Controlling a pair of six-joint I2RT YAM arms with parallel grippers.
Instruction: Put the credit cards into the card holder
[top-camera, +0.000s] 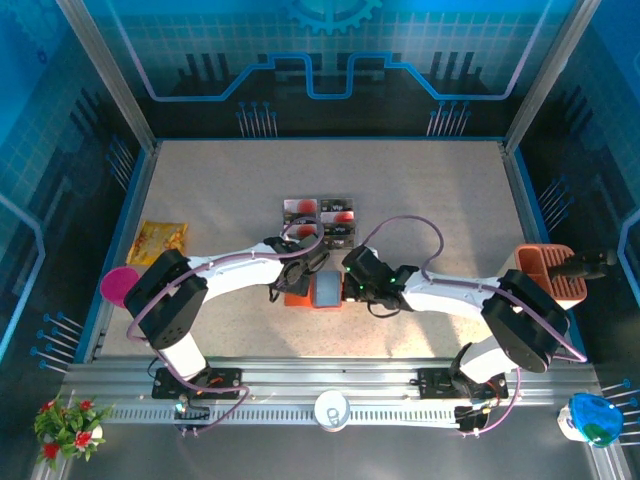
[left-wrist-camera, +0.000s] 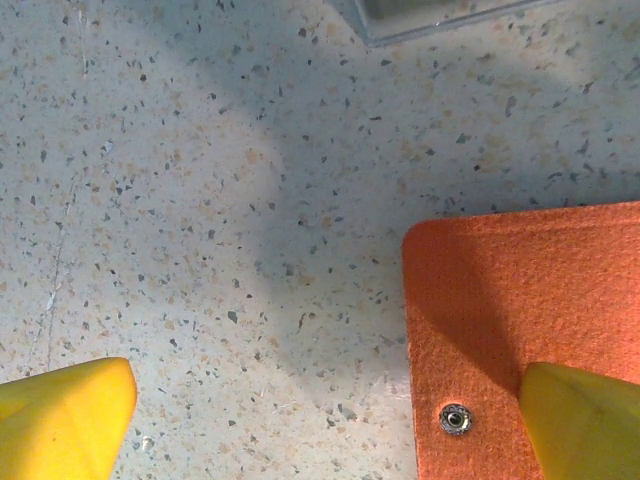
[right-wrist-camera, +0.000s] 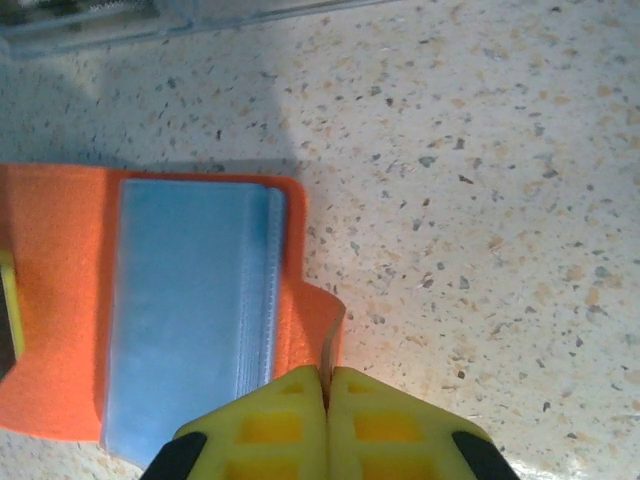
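Found card holder (top-camera: 300, 297) lying open on speckled table (top-camera: 220, 190), centre front, between the two grippers. Logged orange felt outer with grey-blue pocket stack (top-camera: 326, 290) facing up.

Found more than four credit cards (top-camera: 320, 220) in two overlapping columns just beyond the holder, in a clear plastic tray on the table, dark with red and white patches. Not touching the holder, as far as the top view allows.

Checked left gripper (top-camera: 288, 288) at the holder's left side. In its wrist view, found left gripper (left-wrist-camera: 320, 428) spread wide: one yellow fingertip (left-wrist-camera: 62, 422) over bare table, the other over the orange flap (left-wrist-camera: 520, 290) beside a metal snap stud (left-wrist-camera: 455, 418). Nothing held. Unable to say whether that fingertip touches the felt.

Checked right gripper (top-camera: 346, 292) at the holder's right side. In its wrist view, found right gripper (right-wrist-camera: 327, 400) pinched tight on a thin raised orange edge of the card holder (right-wrist-camera: 55, 300), just right of the pocket stack (right-wrist-camera: 185, 310).

Noted also a yellow snack packet (top-camera: 160, 240) at far left and an orange ribbed container (top-camera: 548, 272) at far right, both well apart from the holder.
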